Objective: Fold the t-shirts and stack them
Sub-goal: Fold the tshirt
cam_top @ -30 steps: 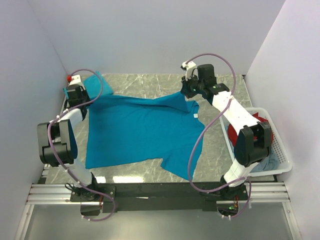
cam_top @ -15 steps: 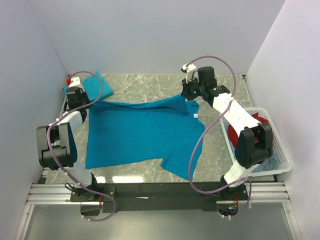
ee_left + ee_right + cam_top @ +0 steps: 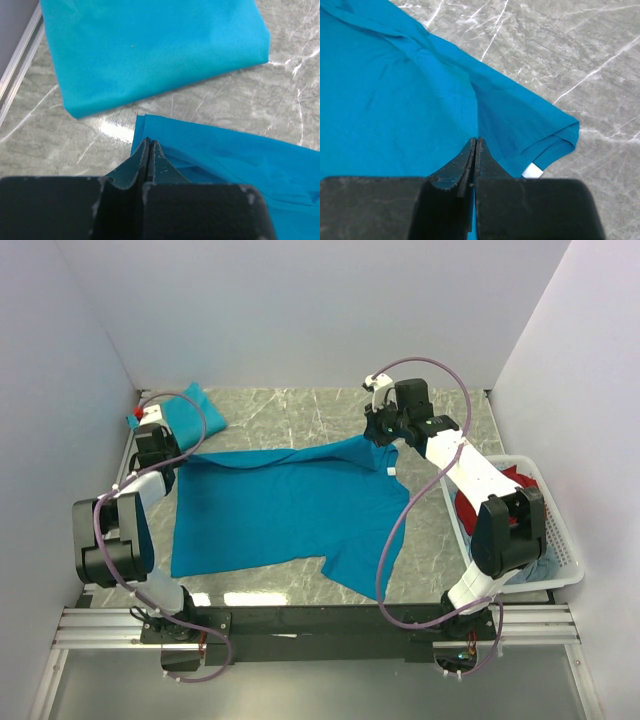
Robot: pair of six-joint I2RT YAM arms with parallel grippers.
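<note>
Because the left gripper is clamped on the far-left corner of the spread teal-blue cloth t-shirt and the right gripper on its far-right edge, that edge hangs slack between them (seemingly for a fold); a folded teal shirt lies beyond it.

No legible text, brand, number or sign anywhere. Only a small white neck label on the spread teal t-shirt, lower right of the right wrist view, with no print made out; in the top view, a mere white speck right of centre.
</note>
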